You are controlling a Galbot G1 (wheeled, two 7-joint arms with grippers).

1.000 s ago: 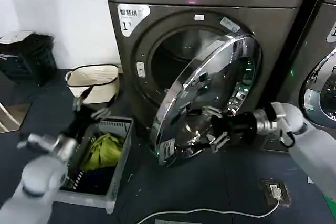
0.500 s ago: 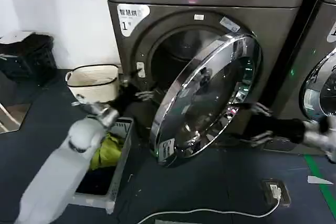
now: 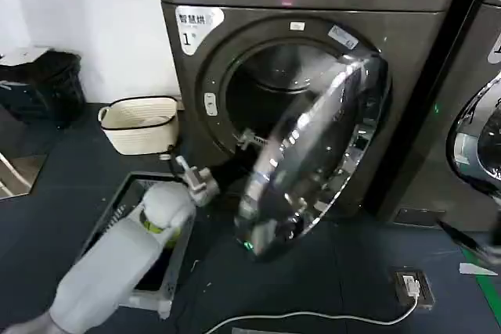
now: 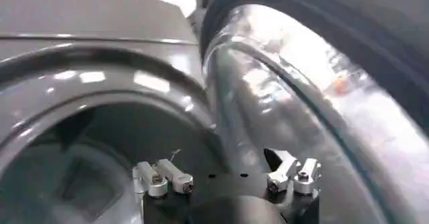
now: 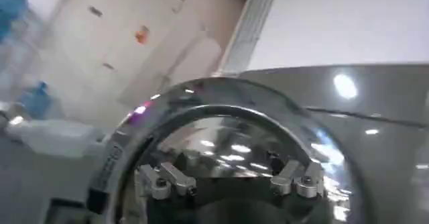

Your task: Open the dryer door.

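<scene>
Nearest the robot, a white cable [image 3: 313, 317] lay on the dark floor [image 3: 47, 217], and the left arm reached forward over a grey laundry basket [image 3: 117, 217] holding something green. The left end effector [image 3: 249, 140] sat at the lower edge of the drum opening [image 3: 266, 91], just behind the near rim of the dryer door [image 3: 321, 154]; in the left wrist view its fingers [image 4: 161, 178] stood apart, holding nothing, with the chrome ring close beside them.

The door hung partly open, hinged on the machine's right side, its chrome face turned outward. The step in hand looked like the push from inside: the left end effector seemed placed to press the door's inner rim and swing it wider. The next move likely called for a steady outward sweep, keeping contact on the rim and clear of the glass.

The right end effector [image 5: 231, 178] also stood spread and empty in its own wrist view, facing a chrome-ringed door.

Half a second earlier the left end effector was farther left, near the opening's edge, and the right arm was stretched beside the door's lower right; now that arm had drawn away, and the door stood swung slightly wider. Farther off, a cream basket [image 3: 141, 123] sat by the white wall.
</scene>
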